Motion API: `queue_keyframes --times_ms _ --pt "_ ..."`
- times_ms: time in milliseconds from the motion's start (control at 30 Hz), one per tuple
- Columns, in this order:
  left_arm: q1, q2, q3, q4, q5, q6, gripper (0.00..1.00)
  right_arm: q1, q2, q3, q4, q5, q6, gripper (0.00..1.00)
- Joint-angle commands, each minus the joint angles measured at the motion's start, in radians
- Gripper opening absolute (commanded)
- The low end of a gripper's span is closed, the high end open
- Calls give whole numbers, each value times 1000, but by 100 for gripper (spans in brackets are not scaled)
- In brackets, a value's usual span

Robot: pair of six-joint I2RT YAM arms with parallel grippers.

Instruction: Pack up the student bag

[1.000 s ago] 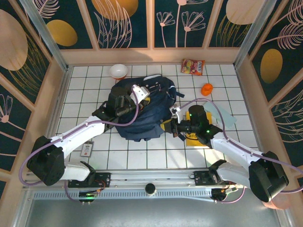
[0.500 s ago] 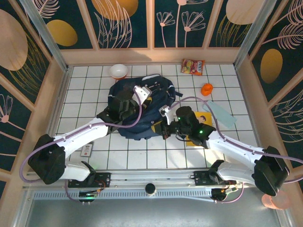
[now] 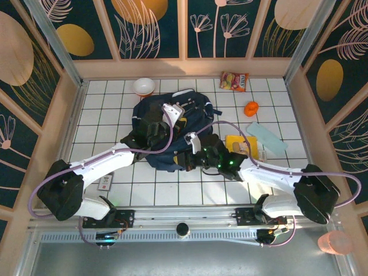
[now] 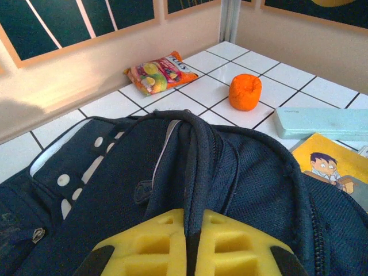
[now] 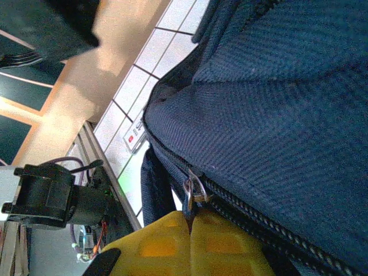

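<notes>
The student bag (image 3: 184,135), a navy-blue backpack with white reflective stripes, lies in the middle of the tiled floor. My left gripper (image 3: 175,119) sits on top of it. In the left wrist view that gripper (image 4: 192,241) is shut on the dark top strap (image 4: 198,167) of the bag (image 4: 86,190). My right gripper (image 3: 190,159) is at the bag's near edge. Its yellow fingers (image 5: 167,247) are shut on the metal zipper pull (image 5: 193,192) of the bag (image 5: 276,98), partway along the zipper track.
A white bowl (image 3: 144,86) stands behind the bag. A snack packet (image 3: 234,81), an orange (image 3: 251,108), a pale blue pencil case (image 3: 267,138) and a yellow book (image 3: 241,146) lie to the right. A small card (image 3: 105,182) lies at front left.
My right gripper has slid left along the bag's near edge with the zipper pull, uncovering part of the yellow book. The left gripper has kept its hold and shifted slightly.
</notes>
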Motion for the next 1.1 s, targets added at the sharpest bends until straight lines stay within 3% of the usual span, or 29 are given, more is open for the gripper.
queue_keyframes --times_ms 0,167,300,433,567,833,933,1067 --pt "-5 -15 13 160 24 -31 0 13 -15 41 50 33 56 5" --pt "26 -43 -12 166 98 -7 0 -6 -163 26 -137 197 164 53" --pt "61 -60 -26 187 175 -17 0 -59 -287 -49 -171 218 297 70" --pt "78 -71 -25 189 236 -3 0 -168 -335 -124 -143 138 443 71" --pt "85 -75 -25 190 283 1 0 -246 -289 -148 -50 46 498 71" --pt "87 -79 -31 188 365 -1 0 -259 -129 -71 159 -44 461 70" --pt "87 -73 -21 163 377 2 0 -261 -69 -56 239 -78 473 64" --pt "88 -76 -17 115 324 19 0 -263 -59 -46 238 -99 471 63"
